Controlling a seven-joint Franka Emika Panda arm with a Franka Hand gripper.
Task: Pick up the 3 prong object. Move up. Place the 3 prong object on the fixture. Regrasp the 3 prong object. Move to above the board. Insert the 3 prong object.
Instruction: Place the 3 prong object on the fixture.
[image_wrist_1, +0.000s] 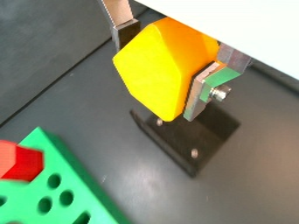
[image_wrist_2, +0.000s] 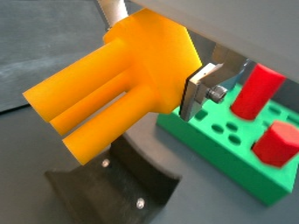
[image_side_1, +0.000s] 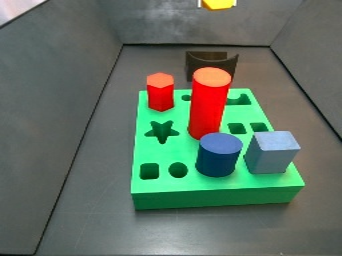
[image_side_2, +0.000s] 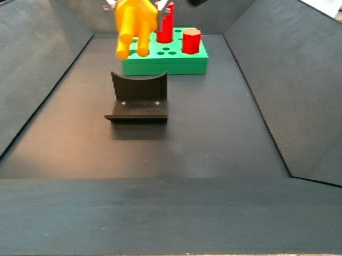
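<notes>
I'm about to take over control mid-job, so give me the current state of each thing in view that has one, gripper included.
gripper: shut on the 3 prong object, raised above the floor.
3 prong object: held in the air, clear of the fixture.
fixture: standing on the floor, notch empty.
board: flat on the floor; star cutout open.
tall red cylinder: upright in the board.
red hexagonal peg: seated in the board.
blue cylinder: seated in the board.
grey-blue cube: seated in the board.

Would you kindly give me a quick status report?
Gripper shut on yellow piece, raised. Fixture below, bare. Nothing in the way.
</notes>
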